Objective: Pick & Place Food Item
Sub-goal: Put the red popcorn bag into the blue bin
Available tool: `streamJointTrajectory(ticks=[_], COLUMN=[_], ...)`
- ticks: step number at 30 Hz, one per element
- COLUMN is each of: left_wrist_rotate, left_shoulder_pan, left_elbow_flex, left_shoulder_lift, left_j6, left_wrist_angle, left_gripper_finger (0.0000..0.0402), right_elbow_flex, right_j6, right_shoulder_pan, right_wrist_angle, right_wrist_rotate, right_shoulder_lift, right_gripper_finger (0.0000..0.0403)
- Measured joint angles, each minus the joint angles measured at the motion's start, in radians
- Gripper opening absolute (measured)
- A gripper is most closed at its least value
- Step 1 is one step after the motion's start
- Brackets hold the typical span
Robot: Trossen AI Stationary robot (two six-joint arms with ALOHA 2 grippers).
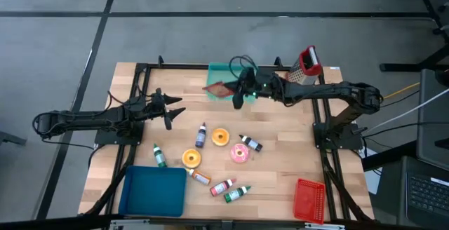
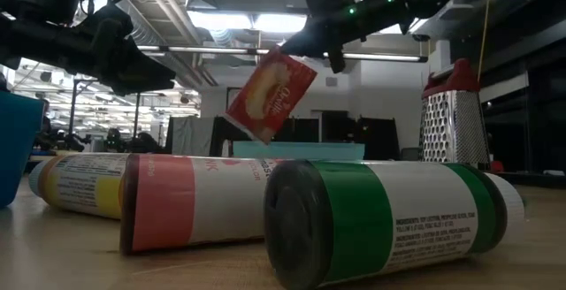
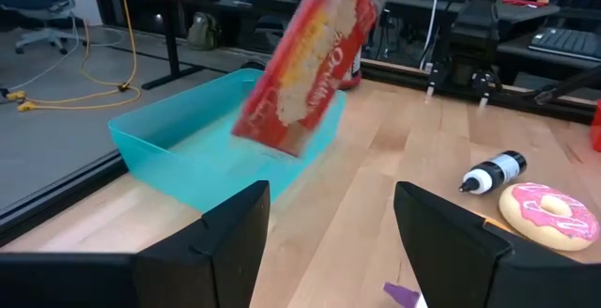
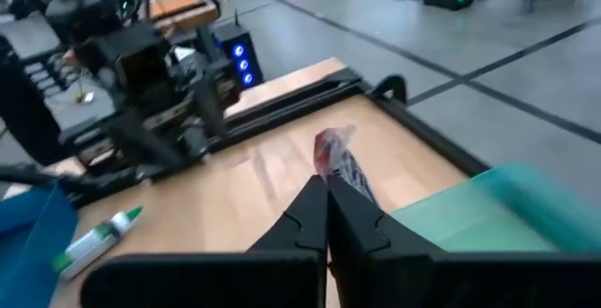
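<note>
While the left tool [image 1: 170, 111] waited at the counter's [image 1: 280, 139] left side with its fingers apart and nothing between them, the right tool [image 1: 237, 95] was clamped on the red food packet [image 1: 219, 88]. That packet hung tilted in the air, clear of the counter, over the near edge of the teal bin [image 3: 169, 148].

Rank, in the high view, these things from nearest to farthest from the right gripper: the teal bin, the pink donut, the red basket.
From the right gripper, shut on the red packet:
1. teal bin, just behind it at the table's far edge.
2. pink donut, mid-table, toward the near side.
3. red basket, at the near right corner.
</note>
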Motion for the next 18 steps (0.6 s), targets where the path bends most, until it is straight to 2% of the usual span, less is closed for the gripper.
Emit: streamJointTrajectory(ticks=[11,18], left_wrist_rotate=[0.0,0.001], left_shoulder_pan=[0.0,0.0], left_elbow_flex=[0.0,0.0], left_shoulder_lift=[0.0,0.0], left_j6=[-0.001,-0.001], left_wrist_angle=[-0.001,-0.001], left_gripper_finger=[0.0226,0.0226], right_elbow_flex=[-0.001,0.0], right_j6=[-0.002,0.017], right_shoulder_pan=[-0.103,-0.143], right_wrist_angle=[0.041,0.155], right_wrist_rotate=[-0.007,-0.043], right_shoulder_lift=[0.026,0.033], right_gripper_finger=[0.0,0.0])
